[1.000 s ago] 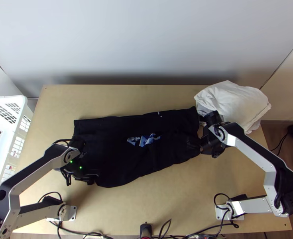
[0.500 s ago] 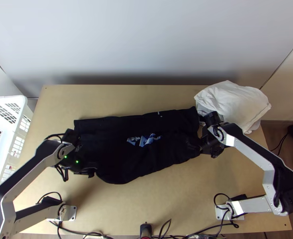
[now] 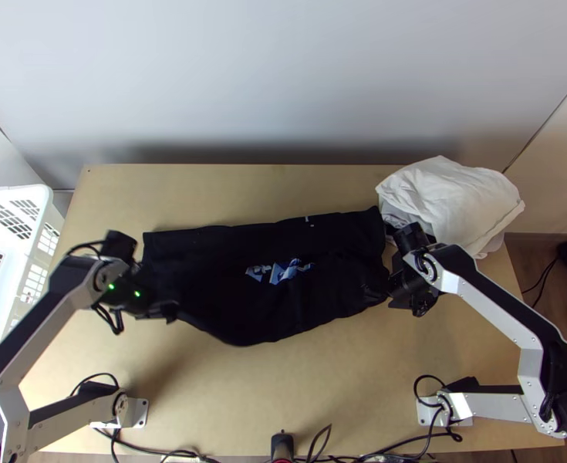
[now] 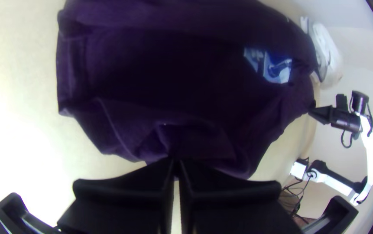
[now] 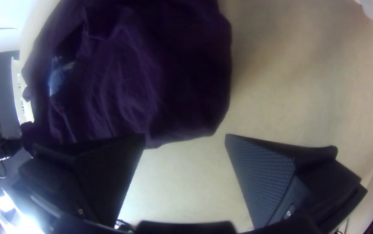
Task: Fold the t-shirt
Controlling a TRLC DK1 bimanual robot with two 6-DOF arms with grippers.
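Note:
The black t-shirt point(image 3: 260, 270) lies across the table as a wide band, its blue and white print point(image 3: 283, 270) facing up. At its left end, my left gripper point(image 3: 173, 311) has the near edge of the cloth between its closed fingers; in the left wrist view the left gripper point(image 4: 175, 167) is shut on a bunched bit of the t-shirt point(image 4: 169, 86), with folds running from it. My right gripper point(image 3: 385, 297) is by the shirt's right end. The right wrist view has the right gripper point(image 5: 185, 138) open at the edge of the t-shirt point(image 5: 151, 78), nothing held between its fingers.
A crumpled white cloth point(image 3: 453, 201) lies at the table's back right corner. On the left stands a white basket point(image 3: 42, 255). Bare wood of the table point(image 3: 283, 393) runs along the near side, with cables at its edge.
My left gripper has moved up the picture and slightly left, and the shirt's near edge has been drawn up with it. The right gripper has shifted slightly; the cloth under it has barely moved.

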